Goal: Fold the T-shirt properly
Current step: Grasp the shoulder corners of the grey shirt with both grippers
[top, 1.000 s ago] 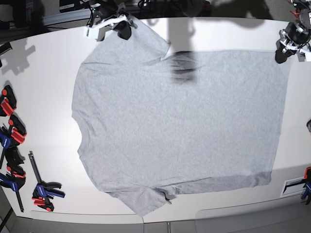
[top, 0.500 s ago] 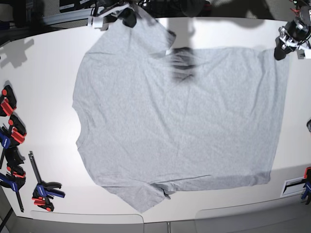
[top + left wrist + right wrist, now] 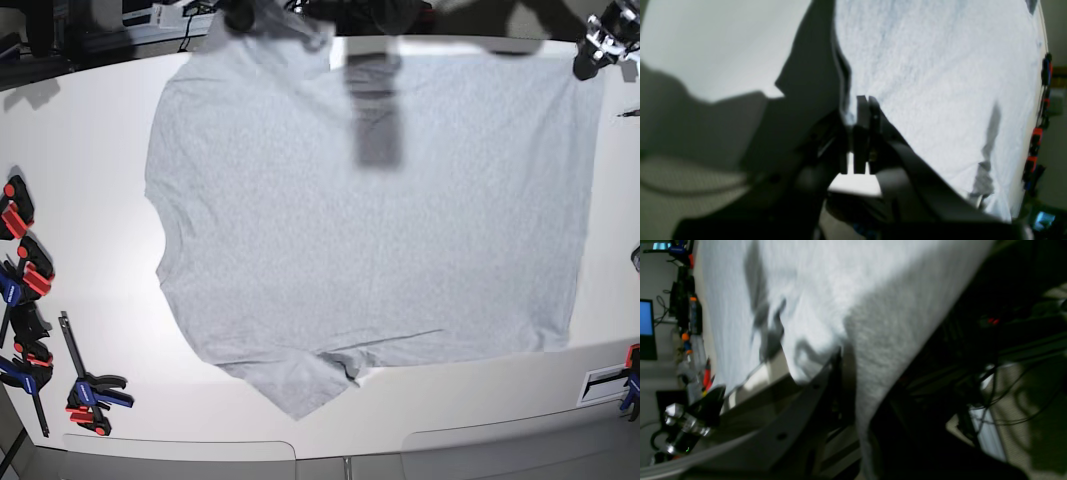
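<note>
Left tool (image 3: 597,45) pinching T-shirt (image 3: 370,230) edge, table (image 3: 90,180)

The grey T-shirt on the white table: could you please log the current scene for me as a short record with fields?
garment: light heather-grey short-sleeved cotton T-shirt, plain side up, spread over the white table
far edge: lifted at both far corners
left gripper: shut on the hem-side corner
right gripper: shut on the sleeve-side corner
near sleeve: flat on the table
bystanders: red, blue and black bar clamps along one table edge, clear of the shirt
</note>
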Controlling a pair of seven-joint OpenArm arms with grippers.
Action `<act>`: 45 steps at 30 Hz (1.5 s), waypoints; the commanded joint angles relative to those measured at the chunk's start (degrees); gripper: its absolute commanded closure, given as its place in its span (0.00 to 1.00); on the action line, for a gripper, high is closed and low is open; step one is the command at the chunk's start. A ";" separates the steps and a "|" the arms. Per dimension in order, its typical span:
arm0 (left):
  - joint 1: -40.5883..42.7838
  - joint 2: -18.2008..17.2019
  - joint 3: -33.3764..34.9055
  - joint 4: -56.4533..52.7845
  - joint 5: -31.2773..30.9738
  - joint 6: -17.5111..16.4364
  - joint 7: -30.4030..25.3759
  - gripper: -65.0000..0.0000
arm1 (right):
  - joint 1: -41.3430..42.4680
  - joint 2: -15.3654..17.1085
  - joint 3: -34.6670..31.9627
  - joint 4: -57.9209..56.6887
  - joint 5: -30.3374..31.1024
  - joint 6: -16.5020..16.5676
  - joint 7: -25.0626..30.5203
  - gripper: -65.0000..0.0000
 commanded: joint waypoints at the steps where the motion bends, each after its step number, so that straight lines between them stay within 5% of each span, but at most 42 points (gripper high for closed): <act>1: 1.07 -1.29 -1.16 0.44 -2.29 -0.38 -0.11 1.00 | -1.20 0.00 0.74 1.77 0.70 1.38 0.46 1.00; 20: 6.88 3.30 -1.33 7.06 -4.46 -0.38 2.54 1.00 | -9.97 -0.07 1.81 11.61 0.70 1.40 -0.79 1.00; 30: 5.70 3.61 -1.31 12.24 1.44 -0.38 -2.25 1.00 | -4.11 0.00 1.75 14.49 0.13 1.49 -0.85 1.00; 45: -8.87 3.61 -1.20 12.24 5.60 -0.38 -2.19 1.00 | 20.44 0.00 -10.84 12.90 -25.03 -2.03 -0.98 1.00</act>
